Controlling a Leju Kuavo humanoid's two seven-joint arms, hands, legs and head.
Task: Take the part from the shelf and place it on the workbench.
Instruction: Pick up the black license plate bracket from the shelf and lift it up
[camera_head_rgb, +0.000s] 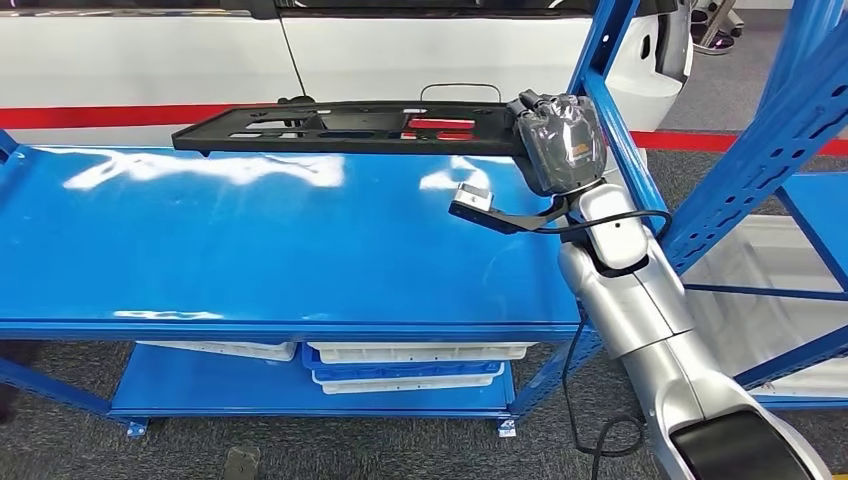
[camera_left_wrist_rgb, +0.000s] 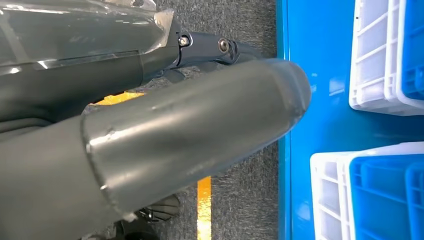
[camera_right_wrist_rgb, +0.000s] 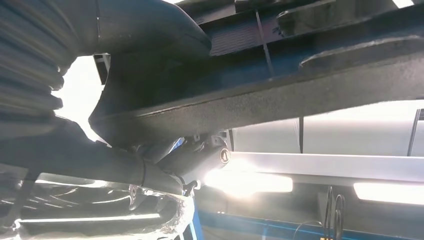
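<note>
The part (camera_head_rgb: 350, 128) is a long, flat black plastic panel with several cut-outs. It hangs level just above the far edge of the blue shelf top (camera_head_rgb: 250, 250). My right hand (camera_head_rgb: 560, 140) grips its right end, beside the shelf's blue upright. In the right wrist view the thumb (camera_right_wrist_rgb: 150, 50) lies over the part's rough black edge (camera_right_wrist_rgb: 300, 95) and the dark fingers (camera_right_wrist_rgb: 170, 162) curl beneath it. My left hand (camera_left_wrist_rgb: 150, 130) hangs low beside the shelf, thumb and fingers stretched out, holding nothing.
A blue upright post (camera_head_rgb: 620, 130) stands right beside my right hand, and a second blue rack (camera_head_rgb: 790, 120) is further right. White and blue bins (camera_head_rgb: 410, 365) sit on the lower shelf. A white car body (camera_head_rgb: 400, 50) stands behind the shelf.
</note>
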